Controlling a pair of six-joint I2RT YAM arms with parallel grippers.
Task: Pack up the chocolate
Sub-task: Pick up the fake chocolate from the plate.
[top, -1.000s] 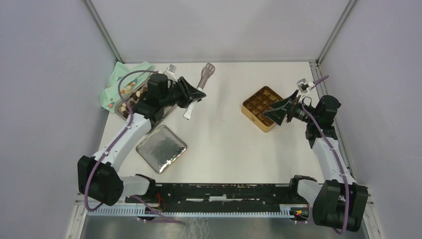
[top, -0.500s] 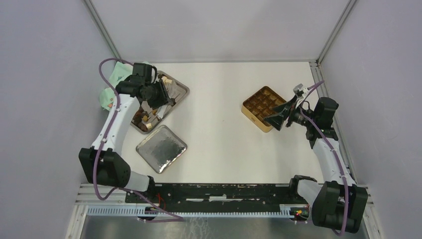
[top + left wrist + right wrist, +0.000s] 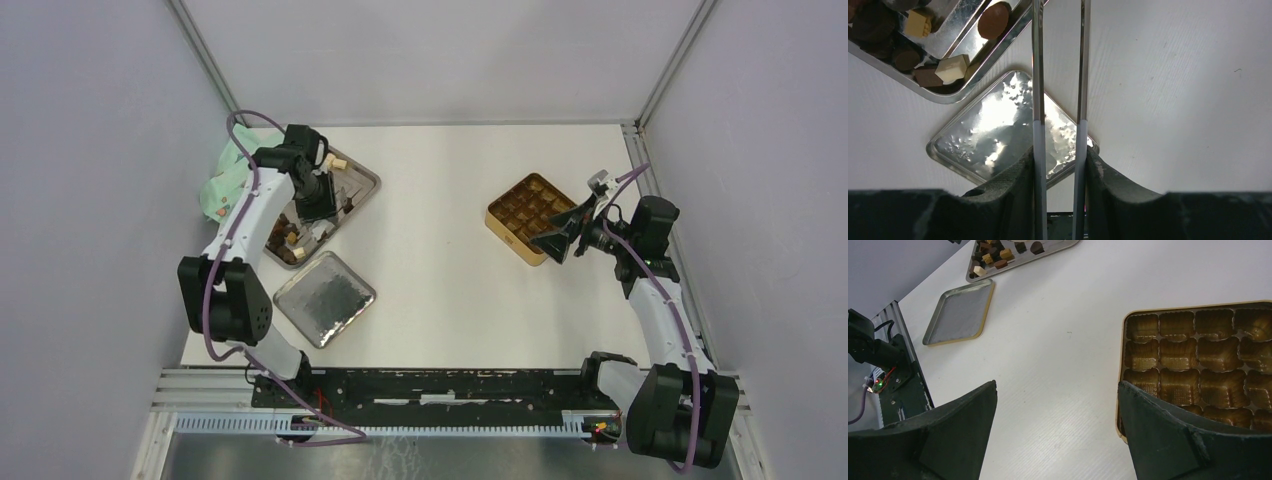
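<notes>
- Cut off: the tips of the tongs (image 3: 1037, 75) run past the top edge of the left wrist view.
- Surface: white table (image 3: 440, 290), pale grey walls (image 3: 440, 60).
- Chocolate (image 3: 950, 68): small dark, light-brown and cream pieces, heaped in the metal tray (image 3: 943, 97) at far left.
- Left gripper (image 3: 1059, 160): narrowed, clamping the tongs.
- Right gripper (image 3: 1057, 390): spread wide, nothing held, just beside the gold tin (image 3: 1122, 365).

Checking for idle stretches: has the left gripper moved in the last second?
Yes. The left gripper swung left, away from the gold square tin, to above the chocolates in the shiny metal tray.
</notes>
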